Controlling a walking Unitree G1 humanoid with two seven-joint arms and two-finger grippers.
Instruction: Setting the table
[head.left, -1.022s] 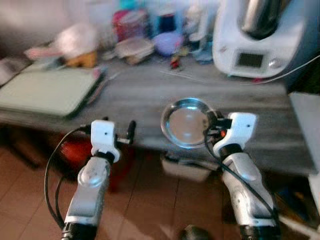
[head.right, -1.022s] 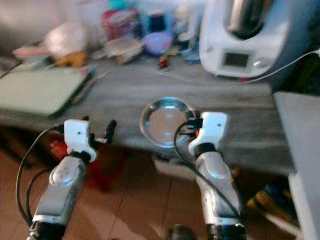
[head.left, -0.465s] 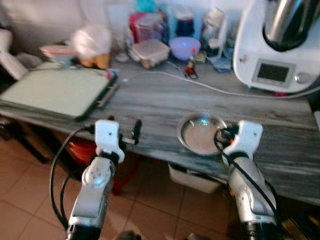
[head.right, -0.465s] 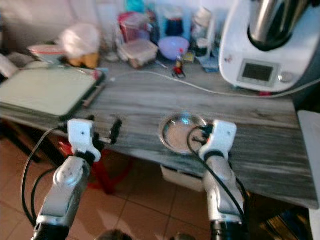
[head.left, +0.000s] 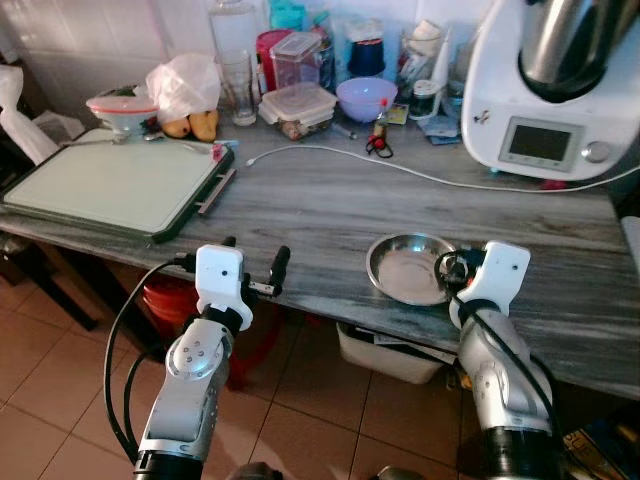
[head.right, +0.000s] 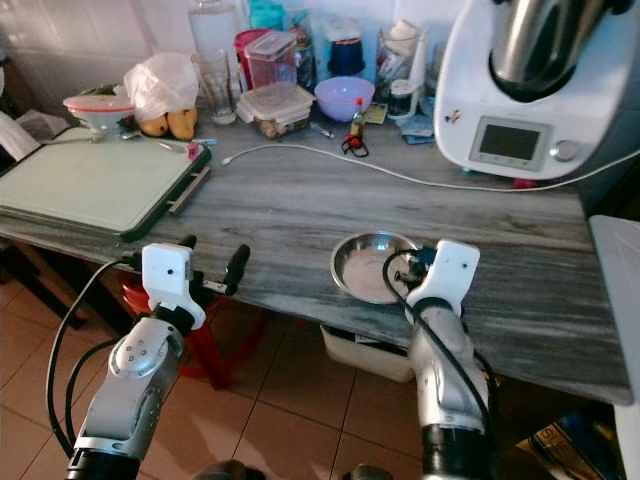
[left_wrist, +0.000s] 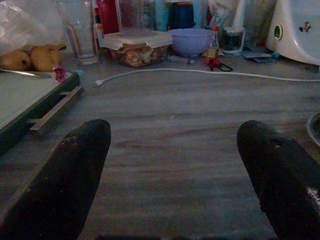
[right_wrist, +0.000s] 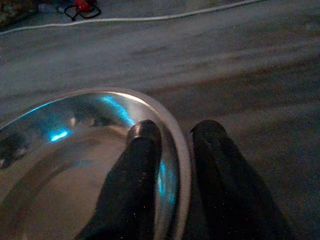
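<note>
A shallow steel bowl (head.left: 403, 270) sits on the grey wood-grain table (head.left: 300, 205), close to its front edge. My right gripper (head.left: 447, 270) is slightly open around the bowl's right rim. In the right wrist view, one finger lies inside the rim and the other outside it (right_wrist: 175, 134), with the bowl's shiny inside (right_wrist: 70, 165) beside them. My left gripper (head.left: 254, 254) hovers open at the table's front edge, further left, with nothing between its fingers (left_wrist: 82, 150).
A green board (head.left: 100, 185) lies at the left of the table. A white cable (head.left: 400, 170) crosses the middle. Jars, a purple bowl (head.left: 365, 97), food boxes and bananas (head.left: 190, 125) line the back. A white kitchen machine (head.left: 550, 90) stands at the back right. A red bin (head.left: 160, 300) stands underneath.
The camera has shifted and the picture has sharpened. My right gripper has carried the bowl from over the table's edge further in and down onto the tabletop. The left gripper stays open.
</note>
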